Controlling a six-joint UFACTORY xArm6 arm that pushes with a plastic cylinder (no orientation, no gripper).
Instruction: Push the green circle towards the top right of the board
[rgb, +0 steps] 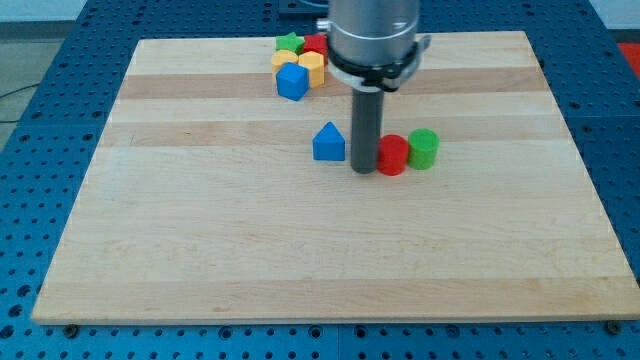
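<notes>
The green circle (423, 148) is a short green cylinder standing a little right of the board's middle. A red cylinder (393, 155) touches its left side. My tip (364, 169) is at the end of the dark rod, right against the red cylinder's left side, so the rod, red cylinder and green circle stand in a row from left to right. A blue house-shaped block (328, 143) stands just left of the rod.
A cluster sits at the view's top, left of the arm: a green star (289, 43), a red block (315, 46), yellow blocks (311, 67) and a blue cube (292, 81). The wooden board (200, 230) lies on a blue perforated table.
</notes>
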